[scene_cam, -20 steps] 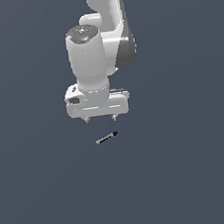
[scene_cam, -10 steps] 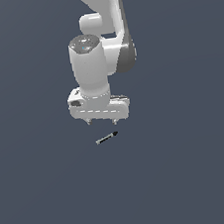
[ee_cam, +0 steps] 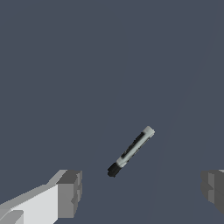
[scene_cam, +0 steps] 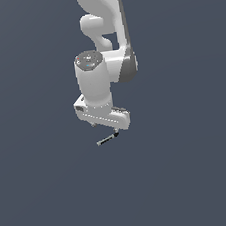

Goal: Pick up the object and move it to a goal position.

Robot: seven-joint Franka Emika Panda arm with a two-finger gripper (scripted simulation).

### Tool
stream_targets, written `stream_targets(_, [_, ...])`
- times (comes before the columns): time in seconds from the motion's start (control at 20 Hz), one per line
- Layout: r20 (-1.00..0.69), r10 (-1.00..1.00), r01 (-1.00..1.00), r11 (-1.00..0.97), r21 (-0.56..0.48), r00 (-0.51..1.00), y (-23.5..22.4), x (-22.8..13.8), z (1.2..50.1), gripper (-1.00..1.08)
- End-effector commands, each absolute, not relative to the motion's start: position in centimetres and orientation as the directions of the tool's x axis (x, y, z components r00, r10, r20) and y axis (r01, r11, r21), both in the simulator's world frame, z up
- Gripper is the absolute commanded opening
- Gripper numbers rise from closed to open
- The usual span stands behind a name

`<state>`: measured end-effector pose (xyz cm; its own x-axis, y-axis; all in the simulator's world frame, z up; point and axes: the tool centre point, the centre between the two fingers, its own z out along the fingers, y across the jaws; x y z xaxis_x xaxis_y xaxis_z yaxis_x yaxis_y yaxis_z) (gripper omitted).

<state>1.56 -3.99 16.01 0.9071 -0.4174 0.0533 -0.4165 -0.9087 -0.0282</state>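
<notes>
The object (scene_cam: 106, 139) is a tiny thin stick, light grey with a black cap and black markings, lying on the flat dark grey ground. In the wrist view the object (ee_cam: 130, 151) lies slanted, black cap towards the fingers. My white gripper (scene_cam: 105, 129) hangs just above it, pointing down. In the wrist view the gripper (ee_cam: 142, 192) is open and empty. One grey fingertip (ee_cam: 70, 193) and the other (ee_cam: 213, 190) stand wide apart, with the stick lying ahead of the gap between them and touching neither.
The white arm (scene_cam: 107, 45) rises from the gripper to the top of the exterior view. Only plain dark grey ground surrounds the stick.
The arm has come down and turned slightly, bringing the gripper closer above the stick. The stick has not moved.
</notes>
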Motion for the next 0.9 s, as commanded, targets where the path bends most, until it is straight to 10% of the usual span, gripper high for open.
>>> stream_targets(0.0, [0.045,-0.483,-0.482,-0.876,-0.031,0.875,-3.9,1.4,15.0,1.0])
stream_targets(0.85, [0.003,-0.833,-0.833,-0.553,-0.015,0.553,-3.9,-0.2,8.4,1.0])
